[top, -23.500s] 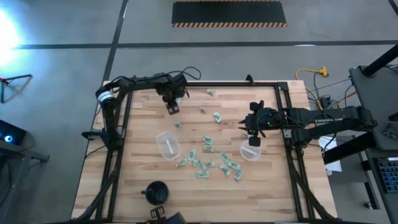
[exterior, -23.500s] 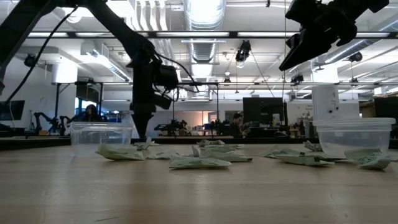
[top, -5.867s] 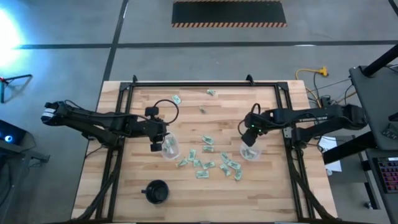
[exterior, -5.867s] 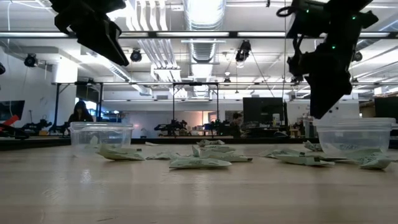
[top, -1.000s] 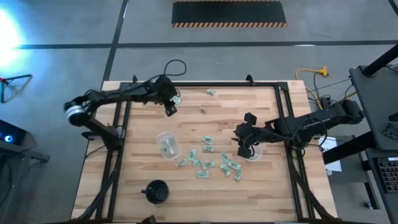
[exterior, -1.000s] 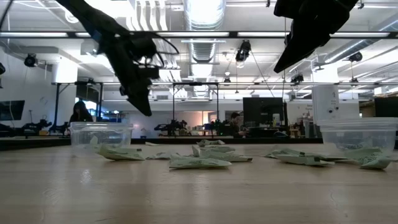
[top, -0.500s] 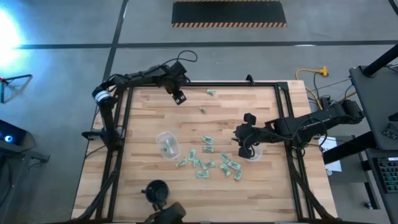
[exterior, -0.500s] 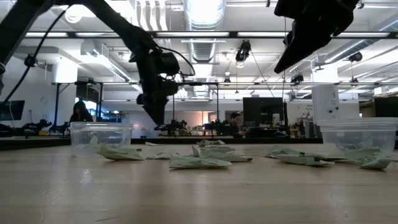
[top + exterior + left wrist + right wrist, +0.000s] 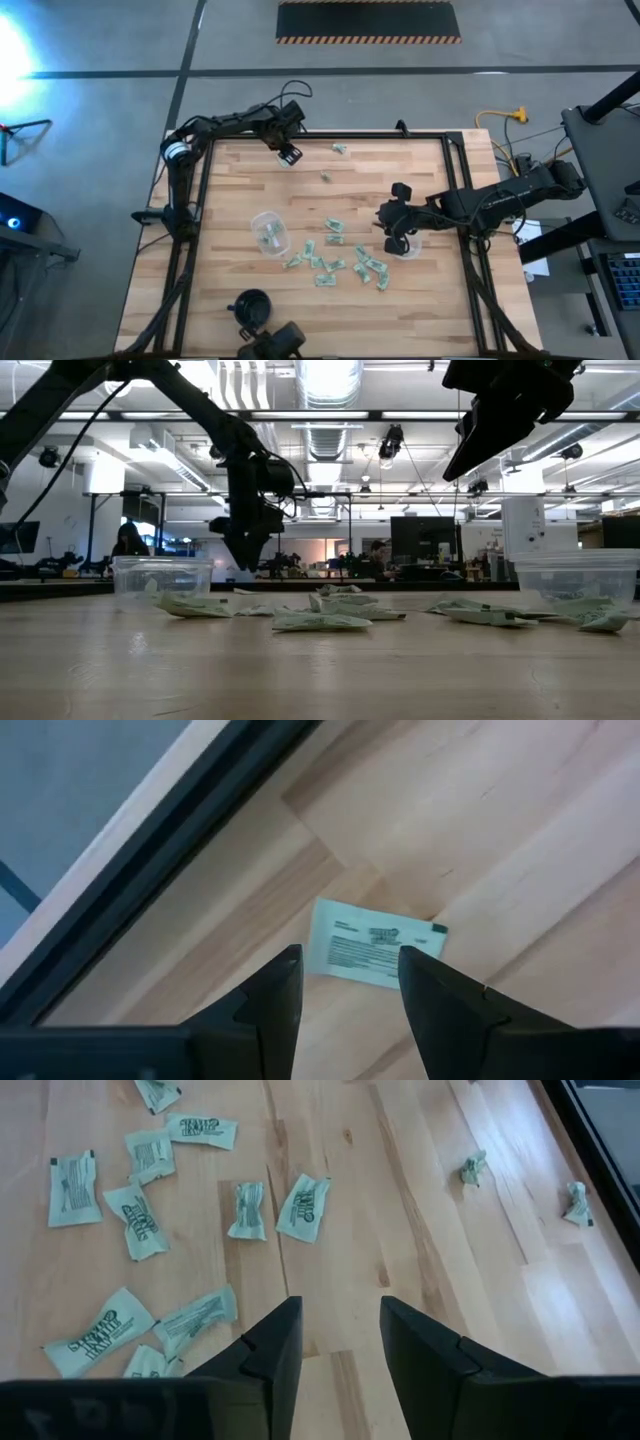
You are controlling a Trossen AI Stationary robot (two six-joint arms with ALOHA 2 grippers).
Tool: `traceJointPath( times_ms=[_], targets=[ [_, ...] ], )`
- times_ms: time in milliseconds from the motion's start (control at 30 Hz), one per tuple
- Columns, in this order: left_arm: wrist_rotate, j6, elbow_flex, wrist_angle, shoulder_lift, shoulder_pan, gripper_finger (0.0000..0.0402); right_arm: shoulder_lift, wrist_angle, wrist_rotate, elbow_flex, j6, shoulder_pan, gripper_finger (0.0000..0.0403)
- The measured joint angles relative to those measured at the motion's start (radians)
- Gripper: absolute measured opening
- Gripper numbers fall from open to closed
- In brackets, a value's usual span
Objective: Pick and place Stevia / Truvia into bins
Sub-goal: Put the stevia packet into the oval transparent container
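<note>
Pale green Stevia packets point(image 9: 335, 262) lie flat and scattered on the wooden table's middle; they also show in the right wrist view point(image 9: 150, 1210). One lone packet point(image 9: 375, 942) lies flat near the far left corner. My left gripper point(image 9: 345, 970) hangs open just above it, pointing steeply down, also seen from above point(image 9: 290, 155). Two clear bins stand upright: the left one point(image 9: 268, 232) holds packets, and the right one point(image 9: 410, 246) is partly hidden under my right gripper point(image 9: 392, 238). That gripper point(image 9: 340, 1315) is open with nothing between its fingers.
A black round cup point(image 9: 251, 308) stands near the front left. Two loose packets point(image 9: 340, 149) point(image 9: 325, 177) lie toward the far edge. A black frame rail point(image 9: 150, 880) runs close beside the lone packet. Bare wood lies along the table's left and near sides.
My left gripper has swung toward the far edge and a little to the right, risen slightly and tipped to point more steeply down, coming over the lone packet. Its fingers have stayed apart. Some packets have moved into the left bin, but the bins have not moved.
</note>
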Motion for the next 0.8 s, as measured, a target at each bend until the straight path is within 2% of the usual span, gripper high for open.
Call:
traceJointPath(
  times_ms=[233,500,800],
  targets=[
    [0.008,-0.08,0.0,-0.001,0.001,-0.001,0.0149,0.0,0.0,0.0,0.0,-0.007,0.0,0.012],
    [0.09,-0.127,-0.007,-0.001,0.001,-0.005,0.0149,0.0,0.0,0.0,0.0,-0.022,0.0,0.011],
    [0.106,-0.188,0.021,-0.032,0.001,-0.013,0.0149,0.0,-0.001,0.0,0.0,-0.029,0.0,0.0106]
  ],
)
